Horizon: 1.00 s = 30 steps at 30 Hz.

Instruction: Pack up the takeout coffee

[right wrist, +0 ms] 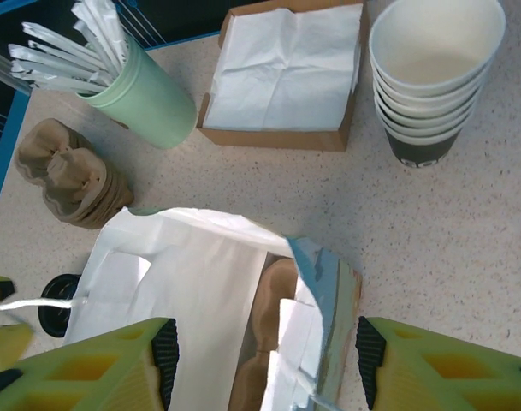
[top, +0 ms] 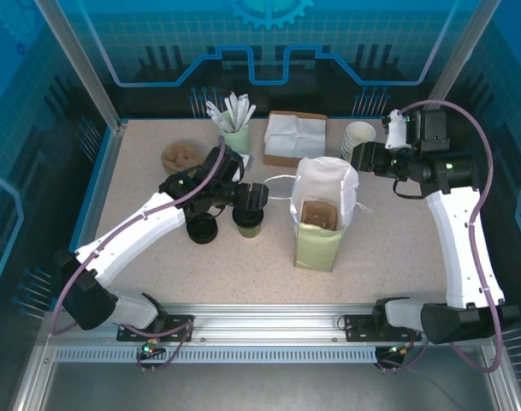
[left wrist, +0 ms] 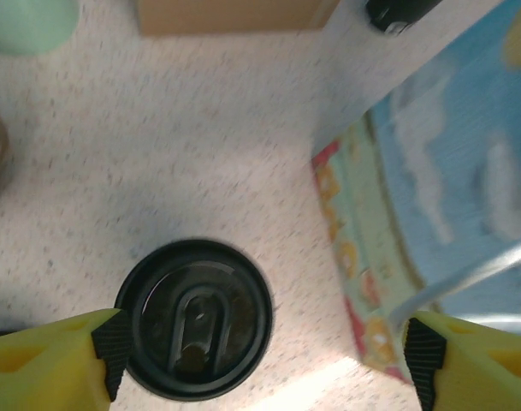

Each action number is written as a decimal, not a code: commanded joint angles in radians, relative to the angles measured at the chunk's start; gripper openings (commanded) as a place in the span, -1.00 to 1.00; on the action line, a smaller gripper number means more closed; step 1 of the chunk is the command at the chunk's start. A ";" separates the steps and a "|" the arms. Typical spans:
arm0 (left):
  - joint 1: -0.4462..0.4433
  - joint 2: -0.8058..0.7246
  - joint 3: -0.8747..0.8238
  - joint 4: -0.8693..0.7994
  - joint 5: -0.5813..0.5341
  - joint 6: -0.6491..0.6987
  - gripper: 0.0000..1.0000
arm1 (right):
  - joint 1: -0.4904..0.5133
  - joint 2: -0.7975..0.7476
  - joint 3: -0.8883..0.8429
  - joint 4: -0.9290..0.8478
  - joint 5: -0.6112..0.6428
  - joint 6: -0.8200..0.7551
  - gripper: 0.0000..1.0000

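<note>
The takeout coffee (top: 248, 220), a short pale green cup with a black lid, stands just left of the tall paper bag (top: 322, 231). My left gripper (top: 252, 199) hovers over it, open. In the left wrist view the lid (left wrist: 193, 318) lies low between the fingers, close to the left pad (left wrist: 115, 353), with the bag's printed side (left wrist: 431, 197) at the right. My right gripper (top: 360, 160) is at the bag's far right rim. In the right wrist view it (right wrist: 264, 364) is open over the bag's mouth (right wrist: 200, 282), where a brown cup carrier (right wrist: 273, 342) sits inside.
A low stack of black lids lies left of the coffee. Along the back are brown carriers (top: 180, 157), a mint-green cup of stirrers (top: 236, 137), a box of napkins (top: 294, 137) and a stack of lidless cups (top: 357, 137).
</note>
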 commanded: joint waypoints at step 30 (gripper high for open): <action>-0.026 -0.016 -0.137 0.096 0.020 0.104 0.85 | 0.048 0.315 0.213 -0.085 -0.151 -0.636 0.25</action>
